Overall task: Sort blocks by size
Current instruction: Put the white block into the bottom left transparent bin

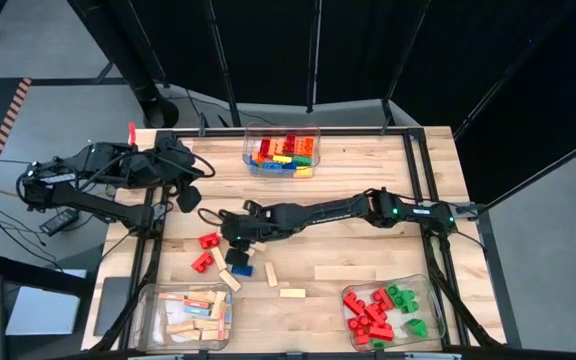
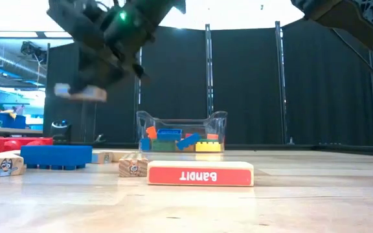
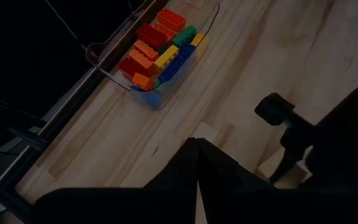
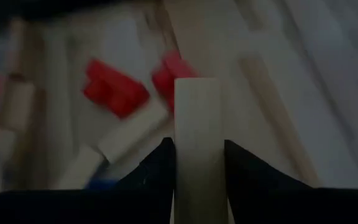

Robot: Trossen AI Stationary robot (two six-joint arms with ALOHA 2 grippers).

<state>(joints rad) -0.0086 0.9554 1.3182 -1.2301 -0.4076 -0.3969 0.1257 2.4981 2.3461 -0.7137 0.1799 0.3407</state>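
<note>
My right gripper [image 1: 236,240] reaches across to the table's left middle and is shut on a pale wooden bar [image 4: 197,118], which the low view shows as a tan bar [image 2: 80,94] held well above the tabletop. Under and around it lie loose blocks: two red bricks [image 1: 208,241] [image 1: 202,262], a blue brick [image 1: 240,268] and wooden bars [image 1: 230,280] [image 1: 271,275] [image 1: 292,293], all flat on the table. My left gripper [image 3: 196,158] waits shut at the far left [image 1: 189,197], touching nothing. My right gripper pinches the wooden bar by its two long sides [image 4: 197,174] between its two fingers. The bar lies along the fingers and sticks out past their tips. The fingers slant down from the table's right side. The bar is lifted clear of the table.
A clear bin of coloured bricks [image 1: 281,150] stands at the far edge. A bin of wooden bars [image 1: 193,315] sits at the near left, and a bin of red and green bricks [image 1: 386,315] at the near right. A long printed bar [image 2: 200,173] lies close to the low camera.
</note>
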